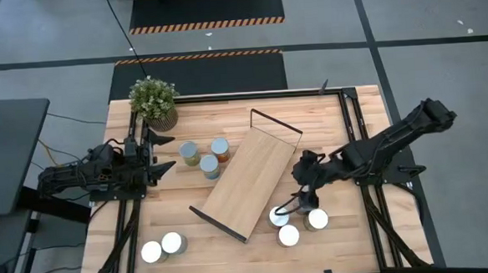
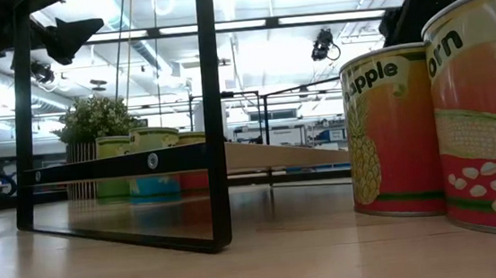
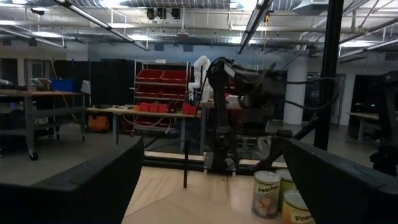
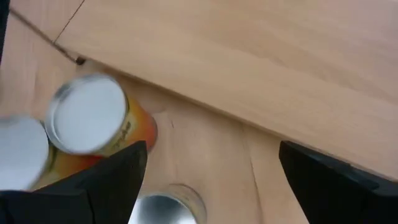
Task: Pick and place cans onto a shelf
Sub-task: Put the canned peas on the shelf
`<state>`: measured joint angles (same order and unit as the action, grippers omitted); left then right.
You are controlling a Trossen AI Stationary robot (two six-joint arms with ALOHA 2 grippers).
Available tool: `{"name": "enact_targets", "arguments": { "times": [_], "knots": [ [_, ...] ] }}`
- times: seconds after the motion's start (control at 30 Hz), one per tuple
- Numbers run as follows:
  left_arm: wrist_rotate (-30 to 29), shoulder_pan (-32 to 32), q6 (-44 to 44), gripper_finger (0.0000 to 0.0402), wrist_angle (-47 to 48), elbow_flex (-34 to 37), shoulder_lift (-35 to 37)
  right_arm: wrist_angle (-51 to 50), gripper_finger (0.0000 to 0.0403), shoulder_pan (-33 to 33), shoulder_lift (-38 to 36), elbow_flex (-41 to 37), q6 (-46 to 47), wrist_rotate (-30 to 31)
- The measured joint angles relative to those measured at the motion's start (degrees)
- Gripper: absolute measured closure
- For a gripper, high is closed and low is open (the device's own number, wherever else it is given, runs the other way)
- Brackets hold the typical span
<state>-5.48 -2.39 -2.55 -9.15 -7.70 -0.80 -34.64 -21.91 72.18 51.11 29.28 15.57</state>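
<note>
The shelf (image 1: 251,182), a light-wood board with black wire end frames, lies slantwise mid-table. Three cans (image 1: 288,234) stand close together by its near right end, three cans (image 1: 210,167) by its far left side, and two cans (image 1: 173,243) at the near left. My right gripper (image 1: 304,198) hovers open above the right group. Its wrist view shows the orange-labelled can (image 4: 90,115) and a silver top (image 4: 168,208) below the open fingers (image 4: 118,174). My left gripper (image 1: 163,153) is open and empty at the table's left, its fingers pointing toward the far left cans (image 3: 267,193).
A potted plant (image 1: 153,102) stands at the far left corner. In the low view the shelf's black wire frame (image 2: 214,115) stands upright on the tabletop, and two cans (image 2: 391,131) are close at the right. Black rails (image 1: 348,131) run along the table's sides.
</note>
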Motion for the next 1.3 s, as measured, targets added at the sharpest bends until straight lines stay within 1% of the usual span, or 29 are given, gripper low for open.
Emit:
{"name": "enact_targets", "arguments": {
  "times": [0.07,0.2,0.3,0.37,0.43,0.5,0.6,0.67,0.8,0.87,1.07,1.13,1.3],
  "knots": [
    [0.00,0.00,-0.88,0.0010,0.18,0.00,0.00,-4.10,0.0030,-1.68,2.06,2.61,3.20,1.36],
    [0.39,0.00,-1.31,0.0010,0.73,0.00,0.00,-14.18,0.0030,-4.66,5.07,8.28,11.46,1.77],
    [0.42,0.00,-1.31,0.0010,0.21,0.00,0.00,-21.31,0.0030,-7.47,5.66,12.08,19.34,2.19],
    [0.67,0.00,-1.27,0.0010,0.15,0.00,0.04,-24.00,0.0030,-9.65,5.42,13.53,24.22,2.13],
    [1.62,0.00,-1.27,0.0010,0.14,0.00,0.04,-26.87,0.0030,-12.00,4.86,13.77,29.38,0.35],
    [2.83,0.00,-1.27,0.0010,0.28,0.00,0.04,-29.91,0.0030,-14.36,4.99,13.75,34.88,-2.66],
    [3.95,0.00,-1.18,0.0010,0.13,0.00,0.06,-35.15,0.0030,-18.24,6.29,13.70,43.19,-7.10],
    [4.37,0.00,-0.66,0.0010,0.13,0.00,0.04,-36.81,0.0030,-20.60,7.51,13.70,48.06,-9.83],
    [4.54,0.00,0.25,0.0010,0.13,0.00,0.05,-36.53,0.0030,-24.23,11.03,13.70,55.30,-15.57],
    [5.43,0.00,0.27,0.0010,0.18,0.00,0.07,-34.74,0.0030,-25.61,13.65,13.70,57.96,-16.58],
    [8.26,0.00,0.33,0.0010,0.83,0.00,0.04,-24.16,0.0030,-26.79,22.34,13.66,59.34,-16.35],
    [8.31,0.00,0.36,0.0010,0.94,0.00,0.04,-21.41,0.0030,-26.71,24.33,13.66,59.51,-14.80],
    [8.31,0.00,1.03,0.0010,0.88,0.00,0.04,-20.95,0.0030,-25.69,26.58,13.59,60.69,-12.48]
  ]
}}
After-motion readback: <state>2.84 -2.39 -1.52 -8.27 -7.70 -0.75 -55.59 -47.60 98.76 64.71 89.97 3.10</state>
